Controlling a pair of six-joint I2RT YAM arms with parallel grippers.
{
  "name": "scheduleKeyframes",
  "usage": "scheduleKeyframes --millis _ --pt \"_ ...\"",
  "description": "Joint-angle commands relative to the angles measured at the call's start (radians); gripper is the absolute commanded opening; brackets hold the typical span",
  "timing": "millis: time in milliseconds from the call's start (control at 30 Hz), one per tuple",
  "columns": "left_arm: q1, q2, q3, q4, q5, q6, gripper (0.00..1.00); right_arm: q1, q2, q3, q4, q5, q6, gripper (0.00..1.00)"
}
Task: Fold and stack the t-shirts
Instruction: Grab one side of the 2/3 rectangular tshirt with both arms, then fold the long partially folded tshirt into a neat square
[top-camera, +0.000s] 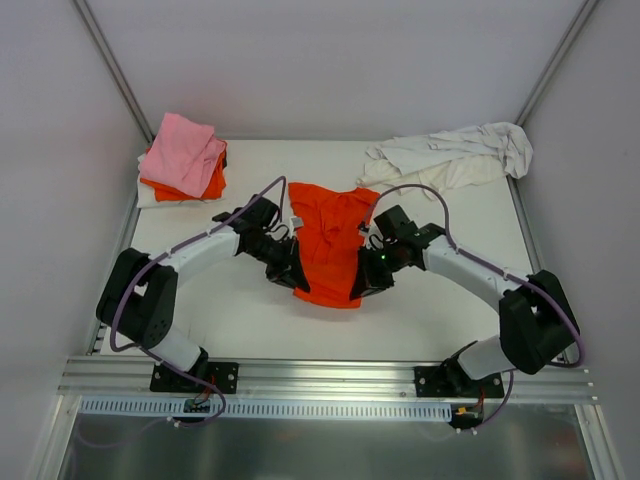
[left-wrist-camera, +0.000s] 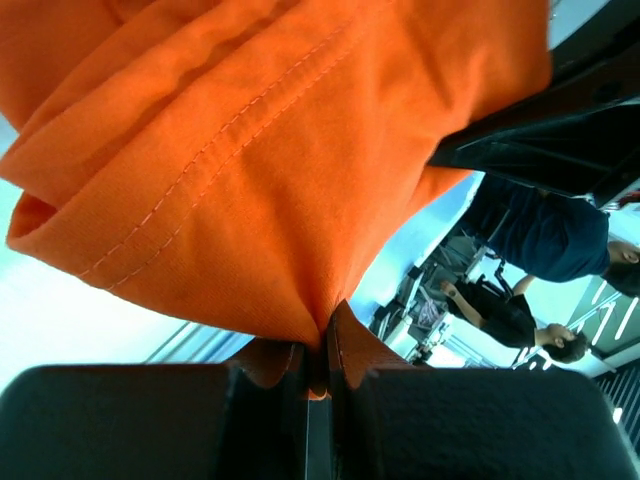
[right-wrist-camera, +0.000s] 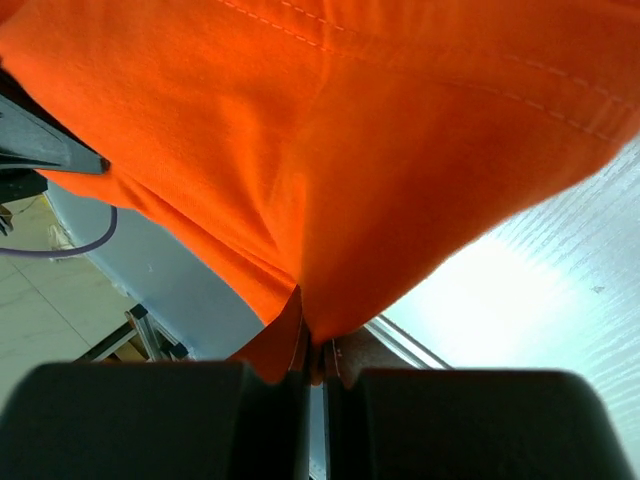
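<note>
A bright orange t-shirt lies partly lifted in the middle of the table, its near hem raised between both arms. My left gripper is shut on the shirt's near-left hem; in the left wrist view the orange cloth is pinched between the closed jaws of that gripper. My right gripper is shut on the near-right hem, and the right wrist view shows orange cloth clamped in that gripper. A crumpled white t-shirt lies at the back right.
A stack of folded shirts sits at the back left, a pink one on top, an orange one under it and white cloth at the bottom. White walls close in the table on three sides. A metal rail runs along the near edge.
</note>
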Motion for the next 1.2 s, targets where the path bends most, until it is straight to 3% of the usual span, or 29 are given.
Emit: scheduleKeyframes --millis 0,333,567,867,1167 --pt "0.014 -0.035 0.109 -0.112 -0.003 0.011 0.0 -0.013 -0.027 0.066 -0.203 0.023 -0.065 0.0" --pt "0.063 0.15 0.445 -0.183 0.074 -0.044 0.0 -0.159 0.132 0.376 -0.321 -0.054 -0.149 0.0" --pt "0.114 0.248 0.527 -0.112 0.152 -0.146 0.0 -0.203 0.29 0.562 -0.379 -0.099 -0.178 0.0" --pt "0.137 0.267 0.53 -0.089 0.187 -0.187 0.0 -0.209 0.358 0.631 -0.385 -0.169 -0.147 0.0" --pt "0.135 0.137 0.381 -0.117 0.204 -0.169 0.0 -0.205 0.246 0.476 -0.424 -0.204 -0.16 0.0"
